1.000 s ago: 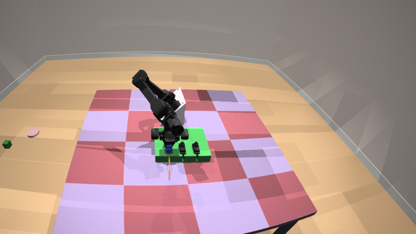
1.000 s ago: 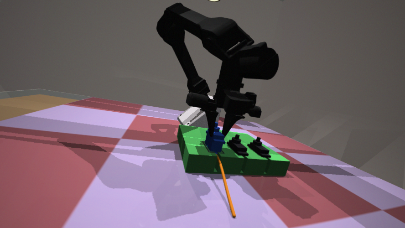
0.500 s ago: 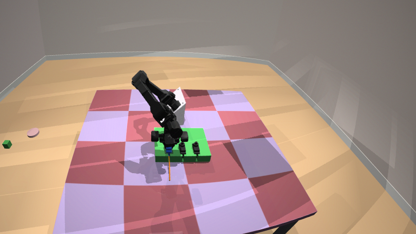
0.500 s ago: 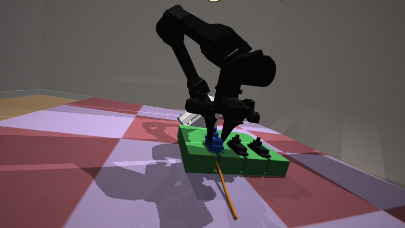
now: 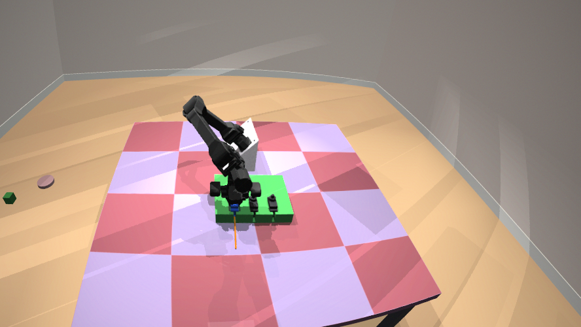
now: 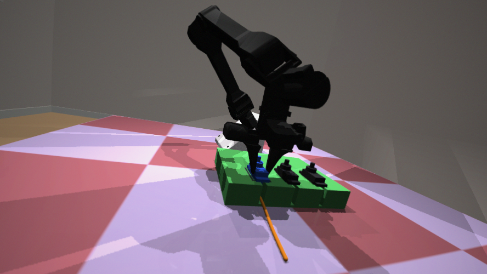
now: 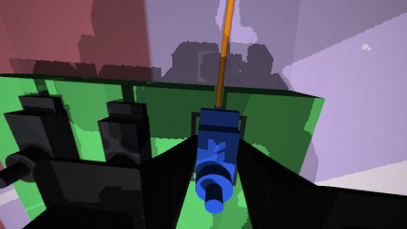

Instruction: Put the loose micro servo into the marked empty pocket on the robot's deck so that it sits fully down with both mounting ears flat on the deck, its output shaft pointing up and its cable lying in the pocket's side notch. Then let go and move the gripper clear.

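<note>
The blue micro servo (image 5: 234, 207) (image 6: 260, 173) (image 7: 217, 142) sits down in the marked pocket of the green deck (image 5: 268, 184) (image 6: 243, 192) (image 7: 284, 133), output shaft up. Its near ear looks level with the deck; the far ear is hidden. The dark pocket outline (image 7: 193, 124) shows around it in the wrist view. The orange cable (image 5: 235, 235) (image 6: 273, 231) (image 7: 227, 32) passes through the side notch and runs out over the table. My gripper (image 6: 261, 171) (image 7: 216, 142) is shut on the servo, one finger on each long side, with its tips close to the deck.
Two black servos sit in the deck beside the blue one, the nearer black servo (image 5: 253, 204) (image 6: 287, 171) (image 7: 124, 133) close to one finger. A white angled block (image 5: 250, 152) (image 6: 225, 141) stands behind the deck, near the arm.
</note>
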Motion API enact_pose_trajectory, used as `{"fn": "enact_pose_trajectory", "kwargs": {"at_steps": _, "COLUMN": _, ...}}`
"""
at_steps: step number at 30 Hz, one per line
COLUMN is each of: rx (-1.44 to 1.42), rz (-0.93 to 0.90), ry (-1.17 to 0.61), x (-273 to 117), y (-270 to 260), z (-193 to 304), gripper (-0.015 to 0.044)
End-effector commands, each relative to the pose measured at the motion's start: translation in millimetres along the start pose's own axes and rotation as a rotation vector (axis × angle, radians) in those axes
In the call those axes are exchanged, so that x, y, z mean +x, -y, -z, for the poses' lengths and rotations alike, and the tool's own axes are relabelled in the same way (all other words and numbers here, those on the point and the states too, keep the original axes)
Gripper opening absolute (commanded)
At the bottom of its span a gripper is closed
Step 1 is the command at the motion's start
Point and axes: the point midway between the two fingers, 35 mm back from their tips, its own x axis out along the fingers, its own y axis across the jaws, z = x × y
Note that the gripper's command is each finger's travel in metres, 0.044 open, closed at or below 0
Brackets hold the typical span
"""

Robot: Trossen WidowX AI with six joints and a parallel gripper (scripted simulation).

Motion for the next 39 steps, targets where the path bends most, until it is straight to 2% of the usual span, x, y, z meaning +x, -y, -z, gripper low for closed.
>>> {"fn": "enact_pose_trajectory", "kwargs": {"at_steps": 1, "rx": -0.005, "rz": 0.003, "ry": 0.003, "x": 0.0, "y": -0.1, "z": 0.1, "gripper": 0.0105}}
{"fn": "enact_pose_trajectory", "kwargs": {"at_steps": 4, "rx": -0.005, "rz": 0.003, "ry": 0.003, "x": 0.0, "y": -0.2, "z": 0.1, "gripper": 0.0184}}
{"fn": "enact_pose_trajectory", "kwargs": {"at_steps": 8, "rx": -0.005, "rz": 0.003, "ry": 0.003, "x": -7.1, "y": -0.5, "z": -0.1, "gripper": 0.0187}}
{"fn": "enact_pose_trajectory", "kwargs": {"at_steps": 11, "rx": -0.005, "rz": 0.002, "ry": 0.002, "x": -31.8, "y": -0.4, "z": 2.6, "gripper": 0.0187}}
{"fn": "enact_pose_trajectory", "kwargs": {"at_steps": 18, "rx": -0.005, "rz": 0.002, "ry": 0.002, "x": -34.9, "y": -0.9, "z": 3.9, "gripper": 0.0187}}
{"fn": "enact_pose_trajectory", "kwargs": {"at_steps": 22, "rx": -0.013, "rz": -0.002, "ry": 0.003, "x": -50.0, "y": -4.4, "z": 24.9, "gripper": 0.0292}}
{"fn": "enact_pose_trajectory", "kwargs": {"at_steps": 28, "rx": -0.011, "rz": -0.003, "ry": -0.002, "x": -94.9, "y": -2.8, "z": 99.5, "gripper": 0.044}}
{"fn": "enact_pose_trajectory", "kwargs": {"at_steps": 39, "rx": -0.011, "rz": 0.0, "ry": -0.002, "x": -109.0, "y": -1.3, "z": 107.9, "gripper": 0.044}}
